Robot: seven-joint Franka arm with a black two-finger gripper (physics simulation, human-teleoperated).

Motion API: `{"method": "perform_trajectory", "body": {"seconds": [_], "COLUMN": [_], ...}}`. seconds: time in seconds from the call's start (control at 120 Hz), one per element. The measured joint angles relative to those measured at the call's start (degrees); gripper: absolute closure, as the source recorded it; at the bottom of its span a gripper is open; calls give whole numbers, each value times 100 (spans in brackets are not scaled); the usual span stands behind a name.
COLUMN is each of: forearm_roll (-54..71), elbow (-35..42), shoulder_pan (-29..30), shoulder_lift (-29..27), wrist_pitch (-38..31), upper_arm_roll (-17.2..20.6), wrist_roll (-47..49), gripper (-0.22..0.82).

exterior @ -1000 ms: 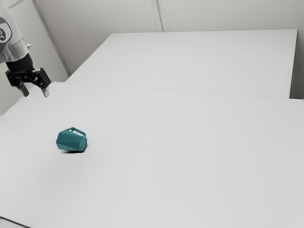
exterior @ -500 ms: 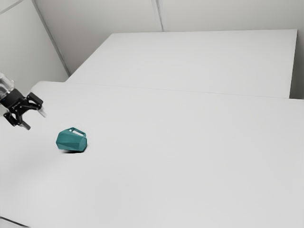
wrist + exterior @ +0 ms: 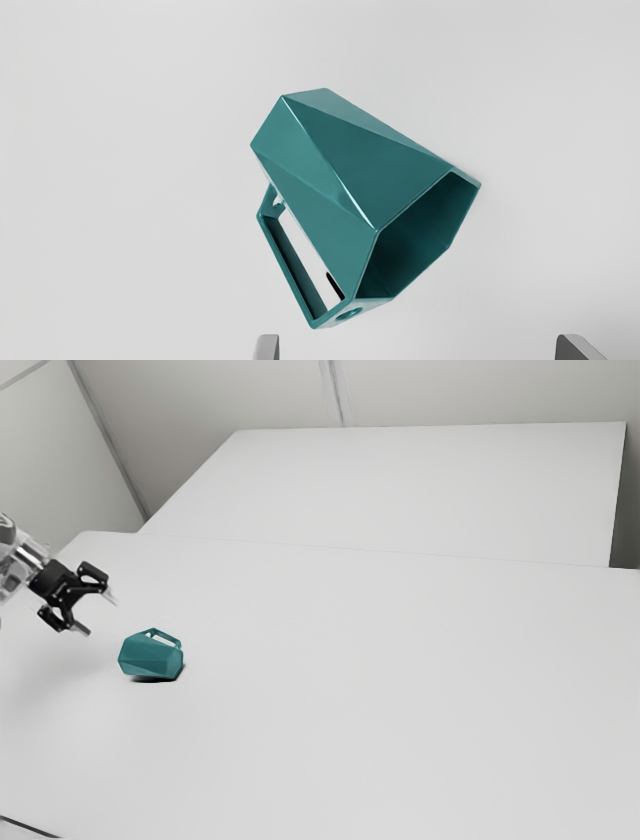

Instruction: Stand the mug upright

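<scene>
In the exterior view, the arm comes in at the left edge of the frame, a little above mid-height. Its black gripper slants down toward the lower right and is released, the two fingers spread apart. Just beyond the fingertips, in the left part of the frame and somewhat below mid-height, the teal mug lies on its side on the white table. Its handle is on the upper side of the body, and a dark shadow sits under it. A pale flat surface spans the upper part of the frame, with grey walls behind. A thin dark strip crosses the lower left corner.

In the wrist view, the fingers stand wide apart. The mug lies tipped ahead of them, clear of both, its faceted body slanting across the space before the gripper. The open mouth is at the end nearer the fingertips, and the handle runs along one side of the body, its loop showing the table through it.
</scene>
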State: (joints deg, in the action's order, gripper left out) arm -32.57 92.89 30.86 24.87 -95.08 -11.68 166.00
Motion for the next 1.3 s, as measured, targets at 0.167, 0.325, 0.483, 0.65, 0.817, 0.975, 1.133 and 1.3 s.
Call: {"method": "perform_trajectory", "body": {"seconds": [0.167,0.325,0.483,0.65,0.817,0.975,1.133,1.3], "forearm_roll": [-229,-400,-535,-683,-861,-1020,-997,-972], "elbow": [79,36,-212,-401,-290,50,81,58], "shoulder_pan": [-5,-18,-39,-90,-181,-212,-211,-214], "shoulder_lift": [152,369,701,978,956,835,787,752], "wrist_pitch": [412,625,701,712,724,756,772,779], "upper_arm_roll": [-2,-1,-1,21,47,52,44,43], "wrist_roll": [0,0,0,0,0,0,0,0], "gripper": [0,0,0,0,0,0,32,62]}}
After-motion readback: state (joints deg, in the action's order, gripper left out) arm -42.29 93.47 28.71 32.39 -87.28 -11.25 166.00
